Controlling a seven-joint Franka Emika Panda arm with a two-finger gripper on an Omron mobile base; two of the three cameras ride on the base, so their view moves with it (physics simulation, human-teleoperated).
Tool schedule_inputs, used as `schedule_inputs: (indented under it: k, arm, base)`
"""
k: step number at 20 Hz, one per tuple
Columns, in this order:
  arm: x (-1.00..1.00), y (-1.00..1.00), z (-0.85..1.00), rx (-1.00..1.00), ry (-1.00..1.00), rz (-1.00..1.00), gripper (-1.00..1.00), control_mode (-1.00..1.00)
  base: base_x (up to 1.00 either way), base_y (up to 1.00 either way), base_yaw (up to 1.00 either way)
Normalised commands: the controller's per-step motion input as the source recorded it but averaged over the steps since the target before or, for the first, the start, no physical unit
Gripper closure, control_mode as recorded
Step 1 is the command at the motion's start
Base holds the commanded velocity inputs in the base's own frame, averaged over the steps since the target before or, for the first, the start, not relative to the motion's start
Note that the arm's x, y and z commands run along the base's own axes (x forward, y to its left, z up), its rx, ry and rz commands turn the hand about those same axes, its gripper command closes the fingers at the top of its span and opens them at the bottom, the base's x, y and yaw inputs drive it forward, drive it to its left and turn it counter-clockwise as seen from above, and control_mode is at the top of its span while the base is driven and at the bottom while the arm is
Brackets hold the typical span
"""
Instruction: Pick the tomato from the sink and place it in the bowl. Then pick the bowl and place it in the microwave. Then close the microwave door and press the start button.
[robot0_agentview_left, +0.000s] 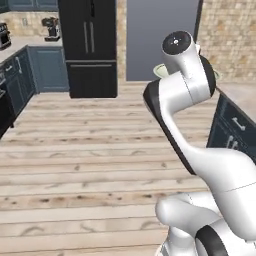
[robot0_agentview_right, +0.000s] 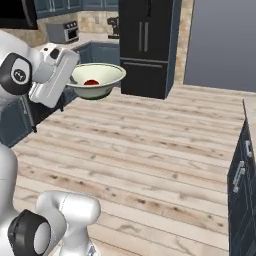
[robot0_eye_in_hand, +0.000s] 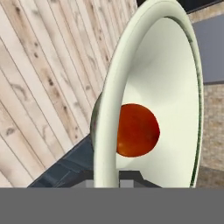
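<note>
The pale greenish-white bowl hangs in the air over the wooden floor, close to level. My gripper is shut on its near rim. The red-orange tomato lies inside the bowl. In the hand view the bowl's rim runs up the middle, with the tomato just behind it and my gripper clamped at the rim's lower end. In the left base view my arm covers most of the bowl. A black box at the top left corner may be the microwave. The sink is out of view.
A tall black fridge stands at the far wall. Blue cabinets with a grey toaster oven line the left side. A dark cabinet block with a counter top stands on the right. Open wooden floor lies between.
</note>
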Motion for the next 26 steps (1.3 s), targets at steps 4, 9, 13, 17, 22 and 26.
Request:
schedule_inputs:
  k: [4, 9, 13, 17, 22, 26]
  arm:
    - [0.0, 0.0, 0.0, 0.0, 0.0, 0.0, 1.0, 1.0]
    - [0.0, 0.0, 0.0, 0.0, 0.0, 0.0, 1.0, 1.0]
    - [0.0, 0.0, 0.0, 0.0, 0.0, 0.0, 1.0, 1.0]
    - [0.0, 0.0, 0.0, 0.0, 0.0, 0.0, 1.0, 1.0]
    - [0.0, 0.0, 0.0, 0.0, 0.0, 0.0, 1.0, 1.0]
    - [0.0, 0.0, 0.0, 0.0, 0.0, 0.0, 1.0, 1.0]
  base:
    - [1.0, 0.0, -0.22]
    - [1.0, 0.05, -0.13]
    - [1.0, 0.05, -0.06]
    - [1.0, 0.01, -0.06]
    - [1.0, 0.0, -0.05]
    - [1.0, 0.01, -0.02]
